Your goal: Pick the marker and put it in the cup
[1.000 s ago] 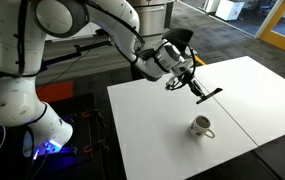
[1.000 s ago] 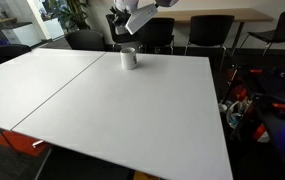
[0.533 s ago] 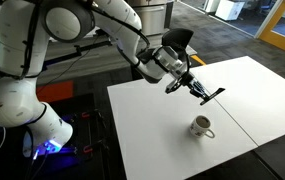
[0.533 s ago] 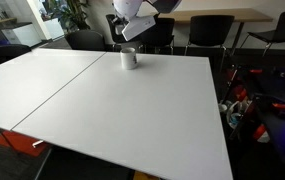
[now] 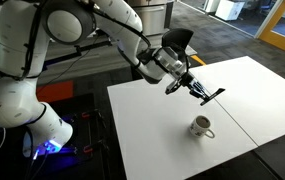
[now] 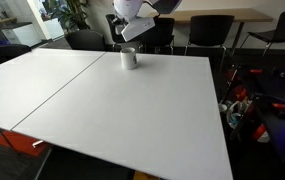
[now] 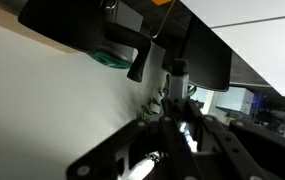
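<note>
Shifted slightly sideways since second ago, my claw [image 5: 199, 90] hangs right of frame centre, pinching marker [image 5: 214, 96]; cup [image 5: 201, 126] stands below on table [image 5: 147, 125], apart.

The gripper [image 5: 196, 89] hides one end of the marker [image 5: 213, 96].

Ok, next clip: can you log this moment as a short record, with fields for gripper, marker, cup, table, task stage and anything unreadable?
gripper: in the air above the table, shut on the marker
marker: dark thin stick, off the table, jutting out from the fingertips
cup: whitish mug, upright on the table, below the gripper, apart from it
table: white, a seam running across it
task stage: marker picked up, not yet in the cup
unreadable: wrist view is too dark and blurred to show the grip
</note>
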Robot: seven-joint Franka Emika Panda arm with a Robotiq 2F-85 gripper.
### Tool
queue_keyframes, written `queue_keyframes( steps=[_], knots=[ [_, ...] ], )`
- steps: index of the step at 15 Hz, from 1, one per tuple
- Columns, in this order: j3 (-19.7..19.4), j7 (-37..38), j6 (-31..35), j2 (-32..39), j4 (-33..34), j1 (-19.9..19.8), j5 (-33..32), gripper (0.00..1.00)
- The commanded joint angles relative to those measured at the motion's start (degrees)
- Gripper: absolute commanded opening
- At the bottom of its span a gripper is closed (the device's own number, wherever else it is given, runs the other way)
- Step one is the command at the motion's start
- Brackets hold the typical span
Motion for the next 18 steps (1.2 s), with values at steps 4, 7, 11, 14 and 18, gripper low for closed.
queue_keyframes(
  steps=[4,7,11,14,18],
  knots=[
    [4.4,3.6,-3.4,-0.9,-0.5,-3.0,-1.3,0.05],
    [4.6,7.1,-4.8,-0.8,-0.6,-3.2,-2.3,0.05],
    [4.8,11.3,-7.2,0.5,-0.3,-3.6,-2.8,0.05],
    [5.1,14.6,-8.7,2.2,0.6,-4.0,-2.8,0.05],
    [5.0,20.2,-8.4,4.9,1.4,-4.2,-4.2,0.05]
  ],
)
